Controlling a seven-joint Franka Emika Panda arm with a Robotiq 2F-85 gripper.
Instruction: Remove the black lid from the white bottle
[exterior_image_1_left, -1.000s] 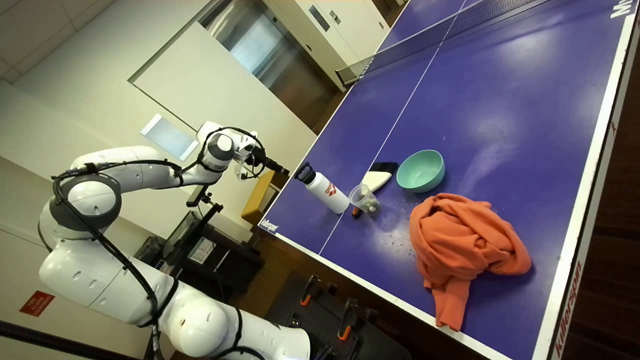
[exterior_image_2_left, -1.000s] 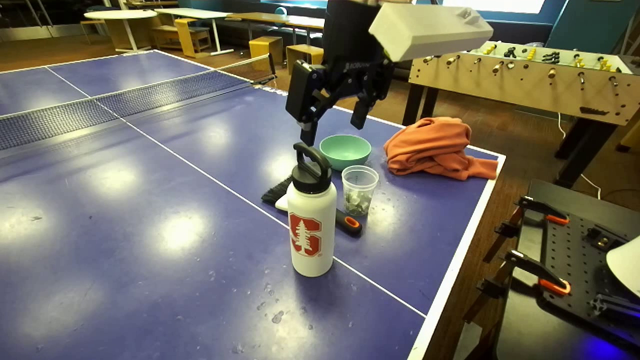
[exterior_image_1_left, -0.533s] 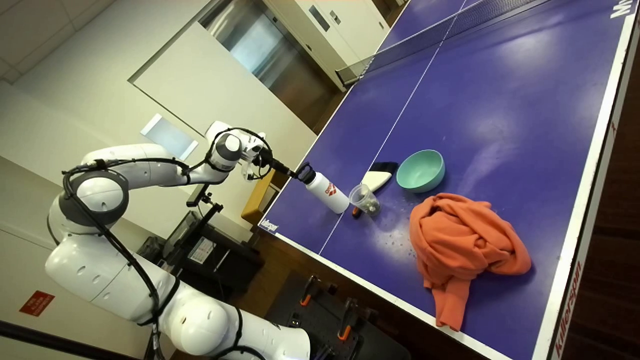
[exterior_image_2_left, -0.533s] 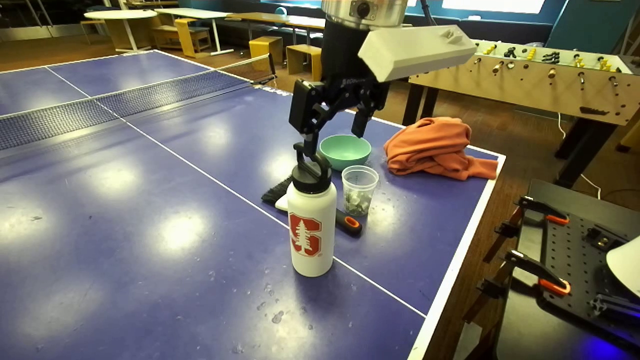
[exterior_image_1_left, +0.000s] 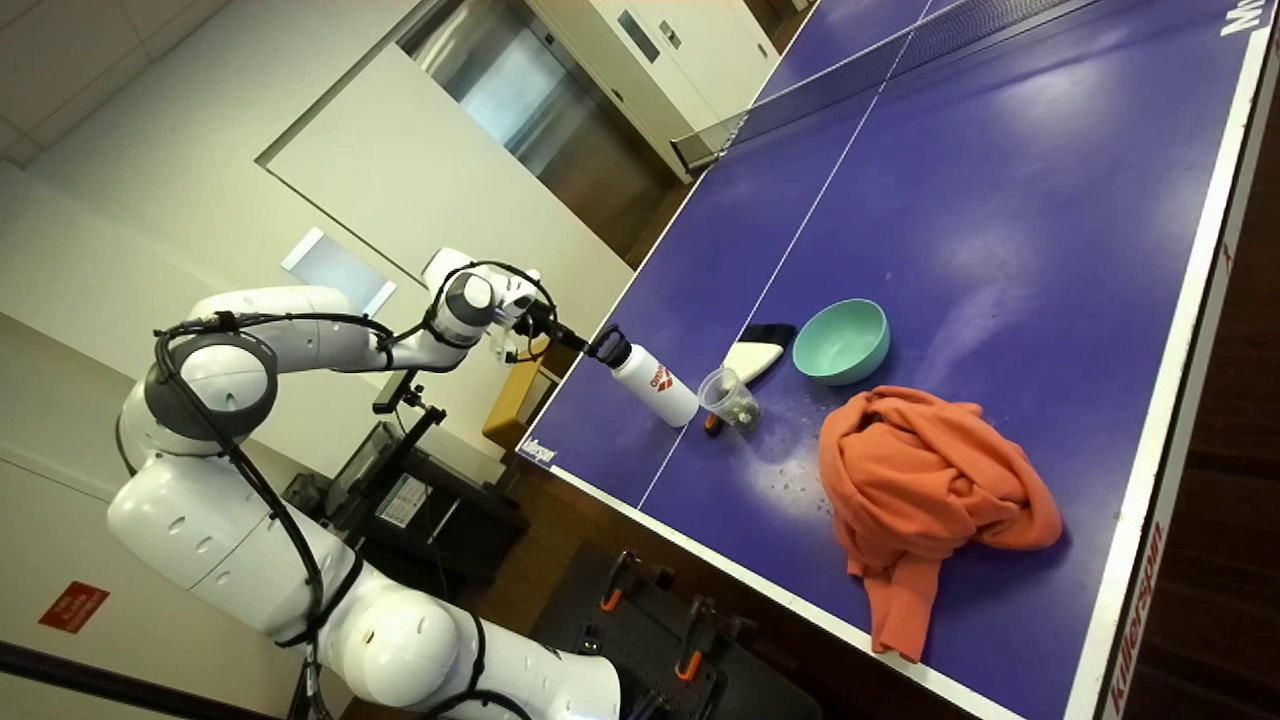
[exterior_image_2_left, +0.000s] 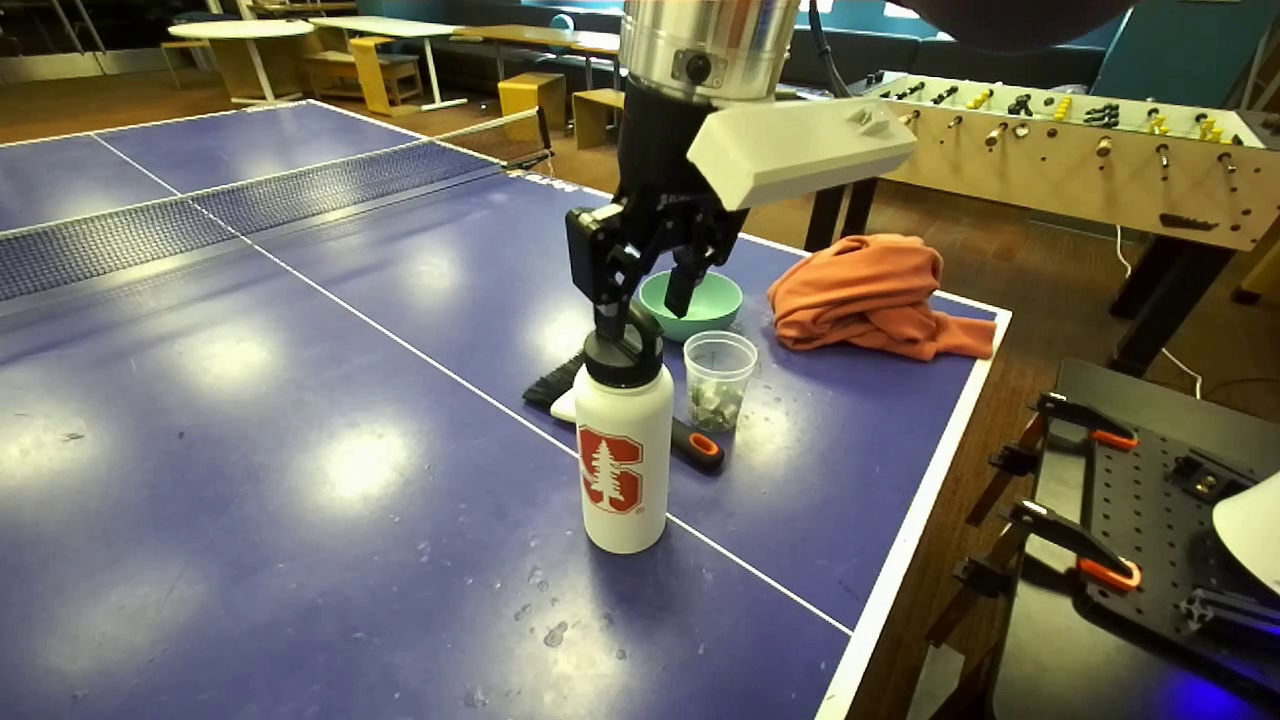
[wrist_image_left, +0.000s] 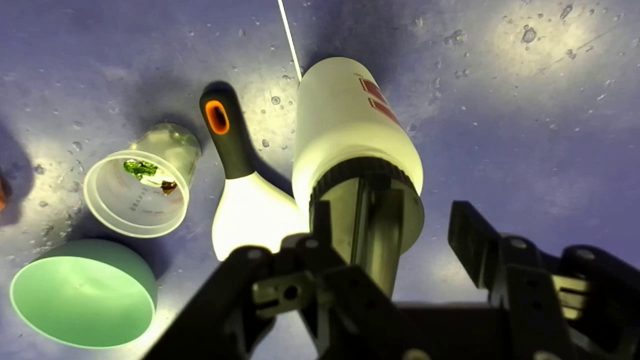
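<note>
Glare patches on the blue table, soft shadows, pincer blurred (in wrist view)

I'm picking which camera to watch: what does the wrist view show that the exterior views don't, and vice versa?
Only the wrist view: a brown scrap in the clear cup.

Only the exterior views: the table-tennis net and the brush's black bristles.

Shared by all: the cup, teal bowl, white bottle, black lid and gripper.

One bottle; two clamps.
</note>
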